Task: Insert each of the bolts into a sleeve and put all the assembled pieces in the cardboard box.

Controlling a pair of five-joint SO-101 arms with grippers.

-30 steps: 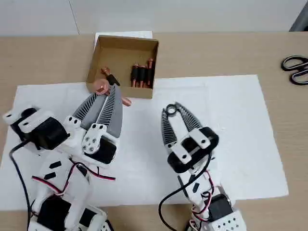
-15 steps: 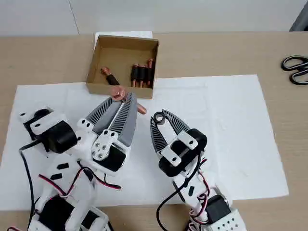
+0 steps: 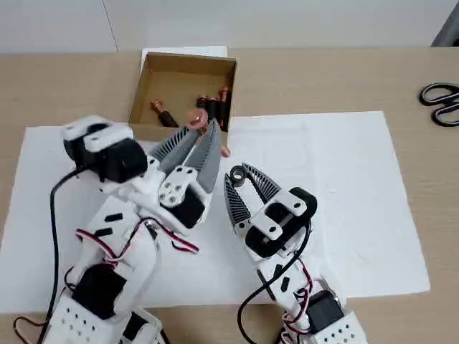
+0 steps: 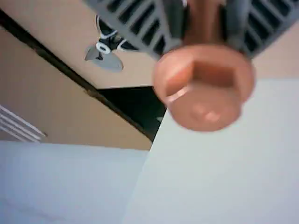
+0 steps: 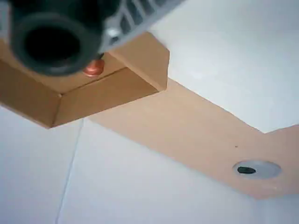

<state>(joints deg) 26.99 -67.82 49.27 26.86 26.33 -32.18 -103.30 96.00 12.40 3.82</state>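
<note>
**Left arm swinging bolt toward waiting sleeve**

The left arm is standing higher and farther right than a second ago. Its left fingers (image 3: 208,154) are clamping a copper bolt (image 3: 195,119) crosswise over the front wall of the cardboard box (image 3: 190,57). Just beside it, the right fingers (image 3: 262,185) are pinching a black sleeve (image 3: 237,174) at their tips above the white sheet (image 3: 344,179).

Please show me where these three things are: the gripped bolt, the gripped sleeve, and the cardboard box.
bolt (image 4: 204,88): left wrist view, on its copper-coloured head.
sleeve (image 5: 51,67): right wrist view, on the black rim around its bore.
cardboard box (image 3: 176,82): high view, on a bare part of its floor.
</note>
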